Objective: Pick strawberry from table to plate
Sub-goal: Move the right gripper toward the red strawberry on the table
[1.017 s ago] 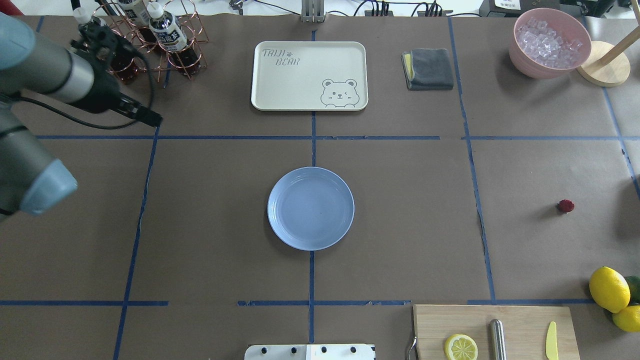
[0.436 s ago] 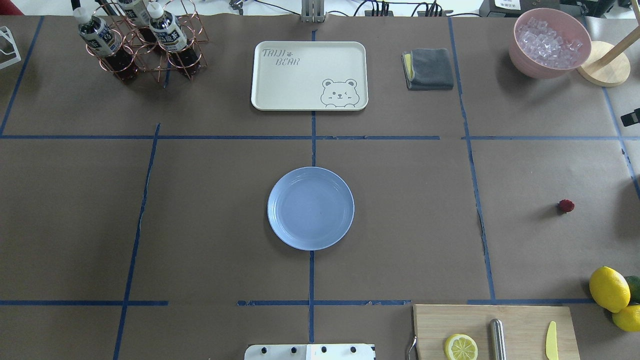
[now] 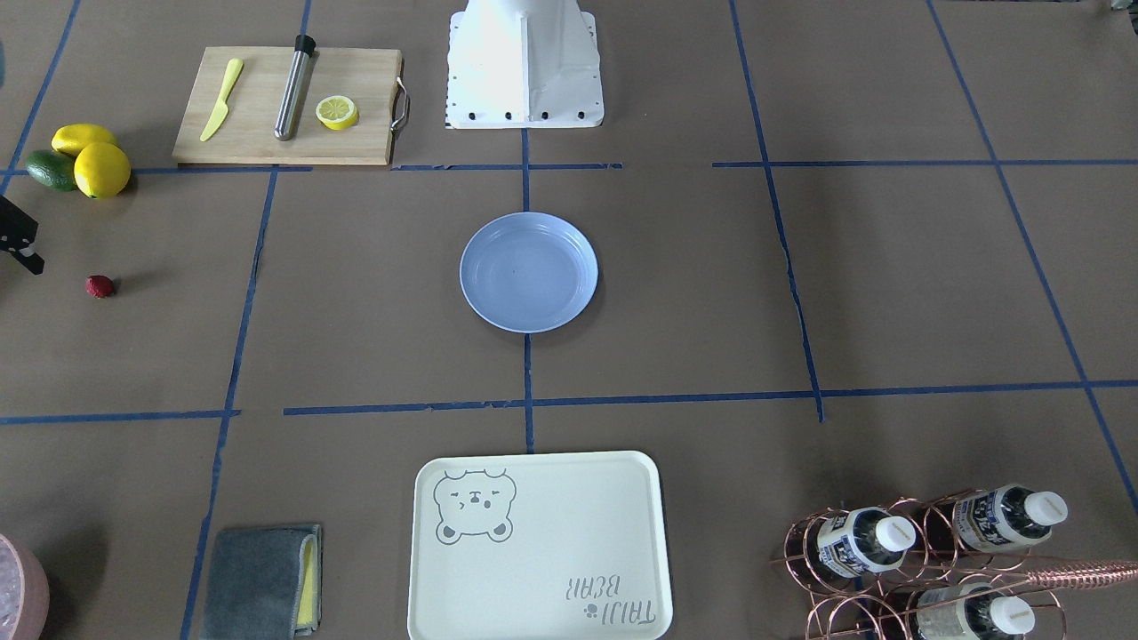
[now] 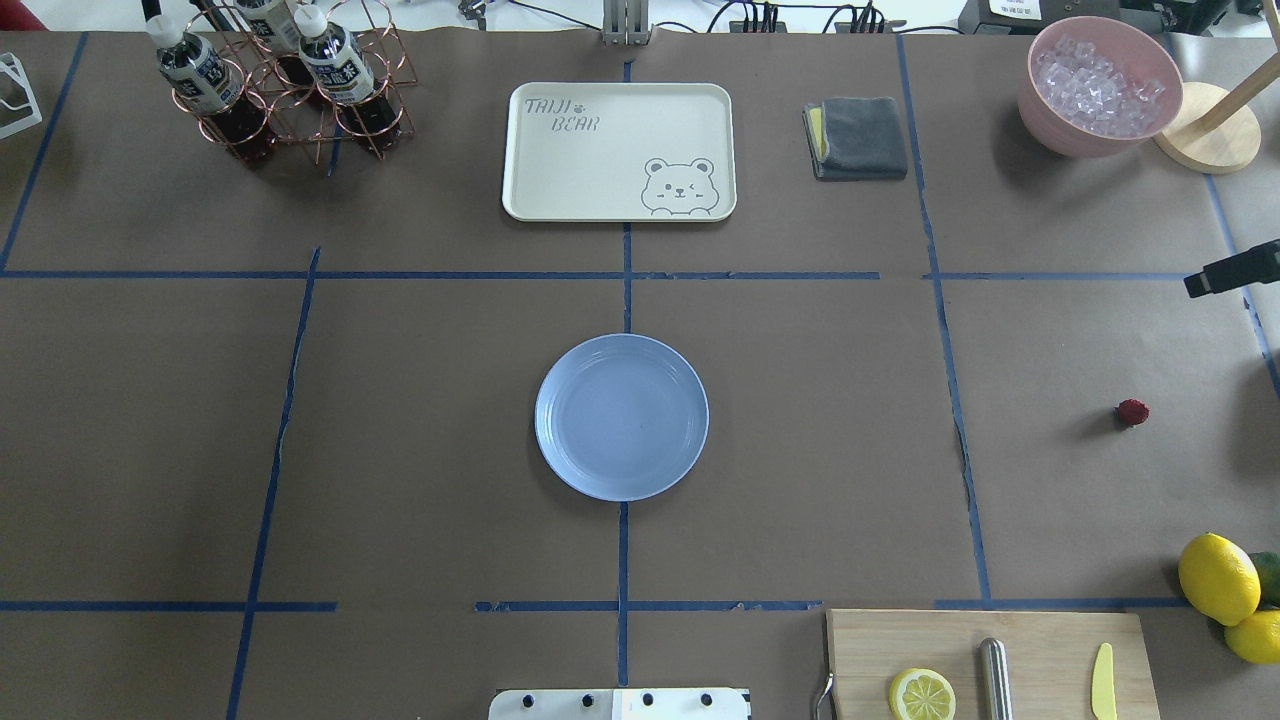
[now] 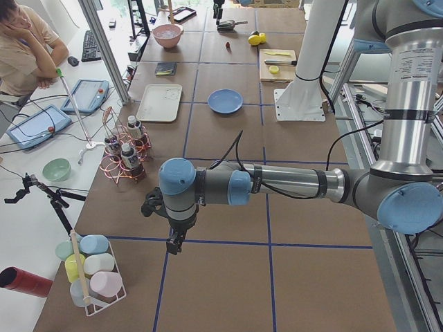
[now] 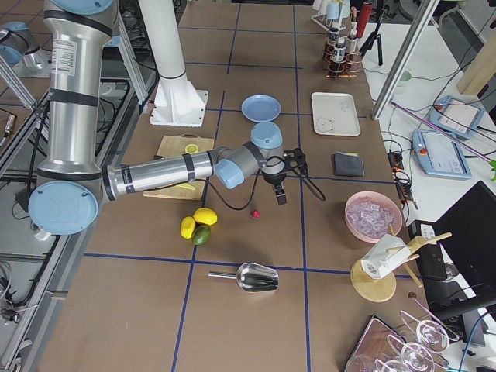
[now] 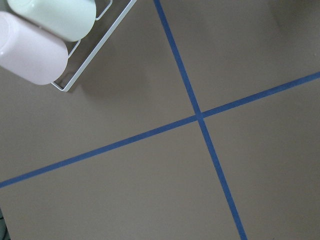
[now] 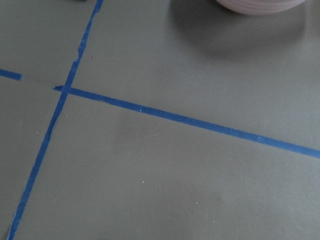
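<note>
The strawberry (image 4: pixel 1132 412) is a tiny dark red berry lying alone on the brown paper table (image 4: pixel 400 450), far right in the overhead view and at the left edge in the front view (image 3: pixel 100 285). The light blue plate (image 4: pixel 621 417) sits empty at the table's centre. My right gripper (image 4: pixel 1195 287) pokes in at the right edge, above and beyond the strawberry and apart from it; only its dark tip shows, so I cannot tell its state. My left gripper (image 5: pixel 174 243) hangs over the far left end, seen only from the side; its state is unclear.
A cream bear-print tray (image 4: pixel 619 150) lies beyond the plate. Lemons and an avocado (image 4: pixel 1225 585) and a cutting board (image 4: pixel 990 660) sit nearer than the strawberry. A pink bowl of ice (image 4: pixel 1098 85), grey cloth (image 4: pixel 857 137) and bottle rack (image 4: pixel 290 75) line the far edge.
The left arm has swung out of the overhead view to the left. The right gripper's tip has come in from the right edge and moved further inward.
</note>
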Tool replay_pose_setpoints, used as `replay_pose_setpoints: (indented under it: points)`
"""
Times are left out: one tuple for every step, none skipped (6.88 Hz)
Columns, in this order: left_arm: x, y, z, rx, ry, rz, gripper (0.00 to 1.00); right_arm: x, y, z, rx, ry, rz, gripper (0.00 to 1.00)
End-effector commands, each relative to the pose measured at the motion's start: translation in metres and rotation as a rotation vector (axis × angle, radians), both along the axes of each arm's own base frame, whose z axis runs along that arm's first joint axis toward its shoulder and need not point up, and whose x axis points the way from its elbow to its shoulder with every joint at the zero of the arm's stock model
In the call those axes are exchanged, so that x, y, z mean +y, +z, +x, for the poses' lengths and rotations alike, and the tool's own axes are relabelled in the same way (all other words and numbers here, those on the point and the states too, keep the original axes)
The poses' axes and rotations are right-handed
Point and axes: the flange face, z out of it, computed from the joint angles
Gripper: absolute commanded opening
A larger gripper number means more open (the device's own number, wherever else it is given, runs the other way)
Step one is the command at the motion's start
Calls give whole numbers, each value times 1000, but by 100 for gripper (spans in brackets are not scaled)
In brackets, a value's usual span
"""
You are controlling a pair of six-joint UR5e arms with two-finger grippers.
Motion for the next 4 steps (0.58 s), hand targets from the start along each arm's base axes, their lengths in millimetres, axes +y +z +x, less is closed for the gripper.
replay_pose_setpoints:
  points:
    - [-1,-1,0,1,-1,7,100,25,39,-33,0,-26,6,97]
    - [-1,-1,0,1,-1,7,100,32,47,-46,20,-50,3,95]
    - [-1,-2,0,3,-1,10,100,36,60,-53,40,-68,-8,92]
    - [-1,-2,0,2,-1,12,100,40,64,-61,35,-83,0,91]
